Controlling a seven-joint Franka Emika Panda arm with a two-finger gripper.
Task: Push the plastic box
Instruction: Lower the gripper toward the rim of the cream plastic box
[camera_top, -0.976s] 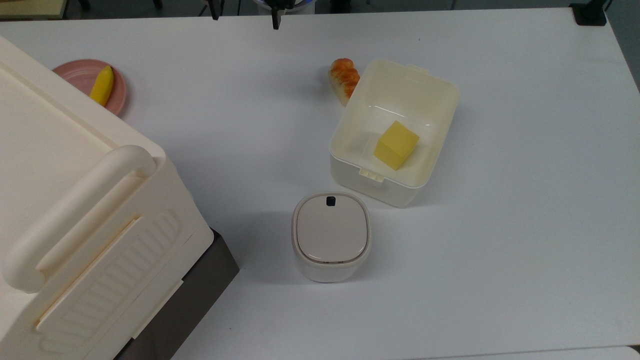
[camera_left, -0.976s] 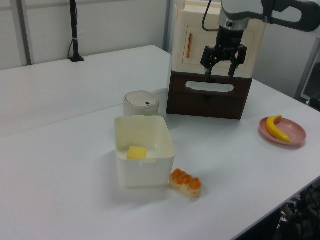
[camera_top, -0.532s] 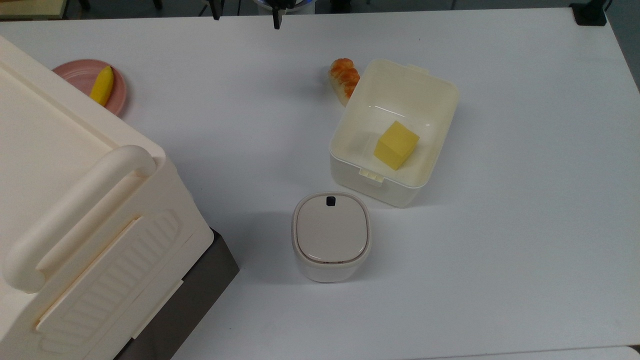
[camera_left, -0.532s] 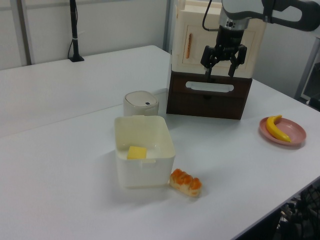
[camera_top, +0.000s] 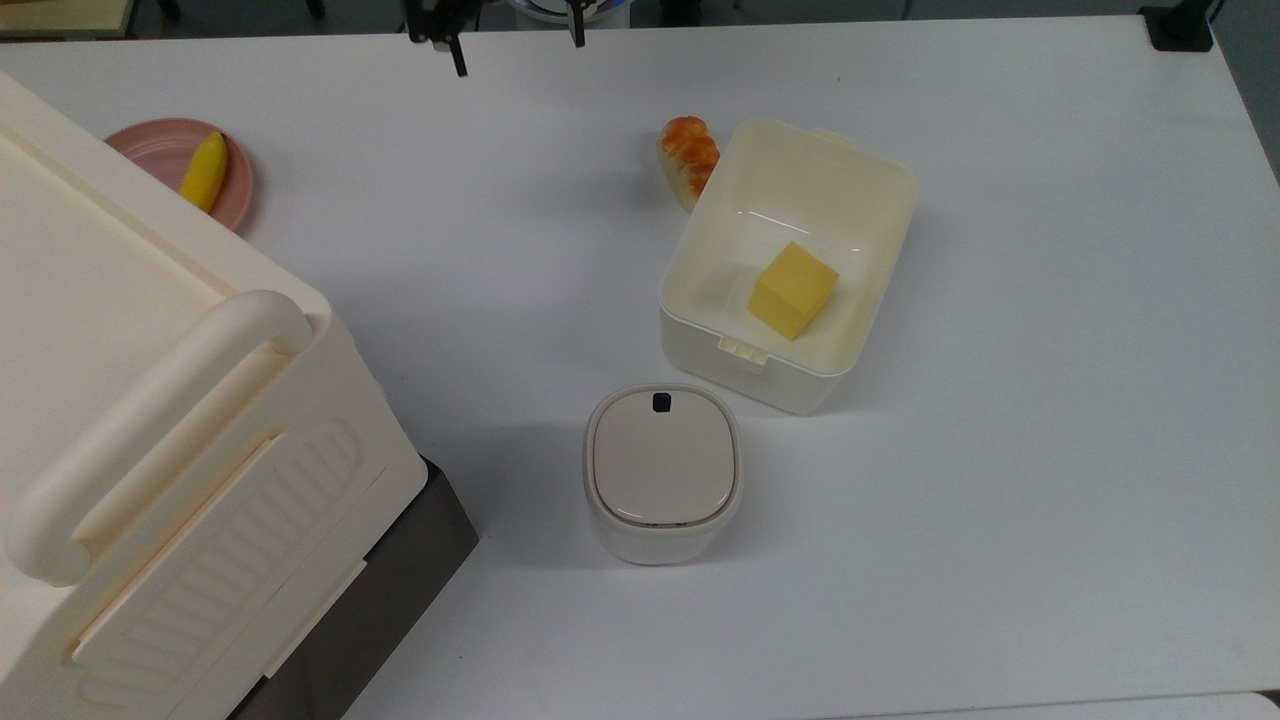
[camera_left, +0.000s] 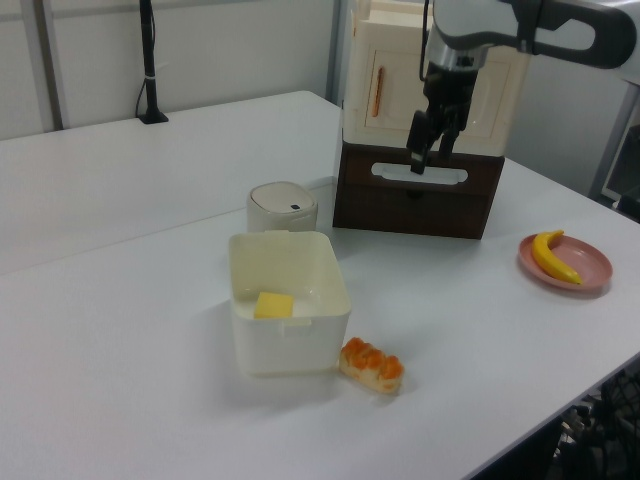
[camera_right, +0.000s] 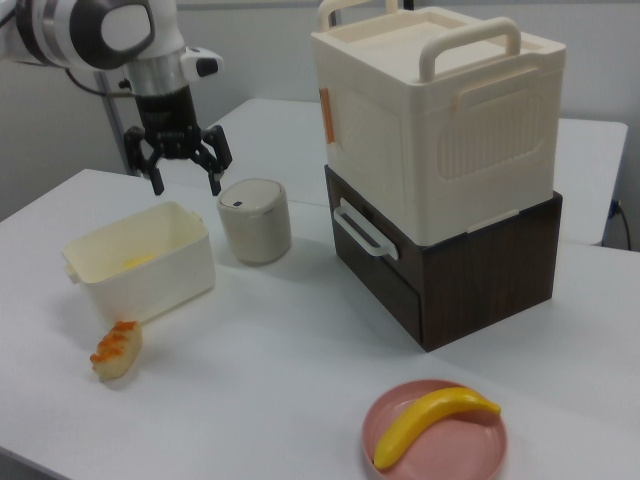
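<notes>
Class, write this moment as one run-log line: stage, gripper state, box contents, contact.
stage: approach | gripper: open, above table | plastic box: holds yellow block | contact: none | bread: beside box

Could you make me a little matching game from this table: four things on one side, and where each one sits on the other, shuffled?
Things:
1. banana
2. yellow block
3. pastry
4. ribbed crate

Places:
A. inside the plastic box
B. on top of the dark wooden drawer unit
C. on the pink plate
D. on the table, beside the plastic box

Pairs: 1-C, 2-A, 3-D, 4-B
</notes>
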